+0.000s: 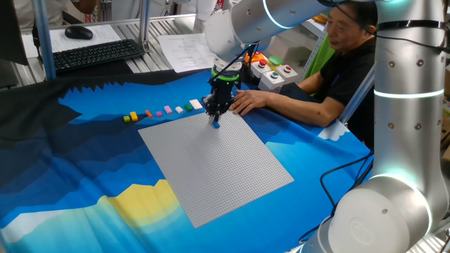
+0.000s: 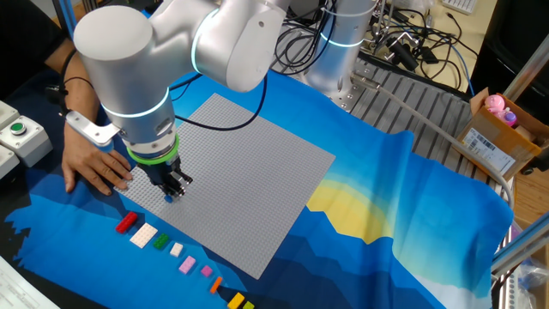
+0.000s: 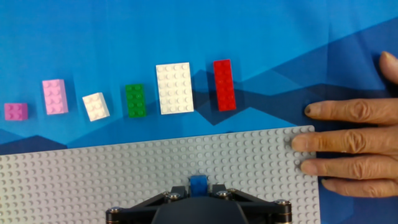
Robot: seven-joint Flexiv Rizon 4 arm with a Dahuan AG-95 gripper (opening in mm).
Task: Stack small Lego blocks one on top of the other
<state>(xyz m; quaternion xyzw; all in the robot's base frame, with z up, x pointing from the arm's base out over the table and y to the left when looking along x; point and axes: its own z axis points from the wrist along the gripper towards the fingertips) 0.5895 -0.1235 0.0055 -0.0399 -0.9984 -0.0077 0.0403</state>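
The tabletop (image 1: pixel 63 176), covered w/ a blue printed cloth, carries everything. Over it leans the big white arm (image 2: pixel 146 60), wrist pointing straight down. On the cloth lies the grey baseplate (image 1: pixel 218 161), flat and studded; a man's hand (image 3: pixel 348 143) rests fingers on its corner, prob. to keep it from sliding while a brick gets pushed on.

The gripper (image 3: pixel 199 186) is down at the plate, near the edge closest to the brick row. Its jaws are drawn in narrow, pinching a small blue block (image 3: pixel 199 183) between them; in the hand view the block's studs show just above the black finger housing, sitting right on the plate's studs. Looks to me like the seating step: first brick pressed down as the base of the stack. Can't tell if it's fully clicked in.

The rest of the small Lego blocks wait in a line on the cloth just beside the plate edge, none stacked yet: red block (image 3: pixel 224 84), large white block (image 3: pixel 173 88), green block (image 3: pixel 135 101), small white block (image 3: pixel 96 106), tall pink block (image 3: pixel 55 96), small pink block (image 3: pixel 15 111); further along, orange block (image 1: pixel 148 113) and yellow block (image 1: pixel 133 116). Spaced apart, so the jaws can likely get round each one w/o bumping its neighbour. Task is barely begun, I'd say.
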